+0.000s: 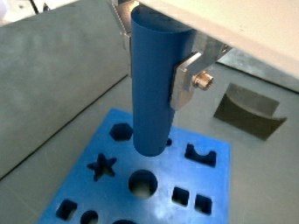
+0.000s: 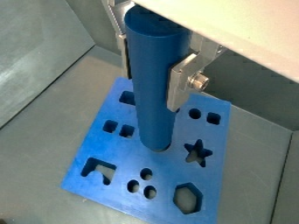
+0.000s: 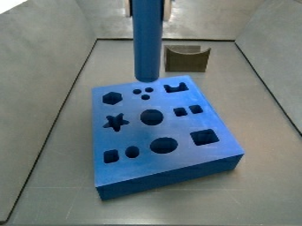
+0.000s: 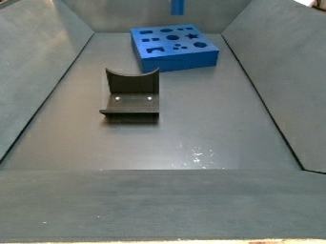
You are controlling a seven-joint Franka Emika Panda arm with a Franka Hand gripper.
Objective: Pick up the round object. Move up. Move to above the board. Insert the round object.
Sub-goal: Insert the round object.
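Pinched between my jaws, the round object hangs upright, its upper end held by my gripper, whose silver fingers press against its sides in both wrist views. The peg's lower end is in the air over the board; in a side view it ends above the slab's far edge, near the three small round holes, and I cannot tell how much gap remains below it. In the wrist views its tip covers part of the board's surface, so the hole straight beneath is hidden from me. Around that spot the slab shows a star cut-out, a hexagon, a large circle and several squares. The board lies flat on the grey floor at the far end of the bin, seen small in a side view. The dark notched block, the fixture, stands on the floor well apart from the board, nearer the middle of the bin.
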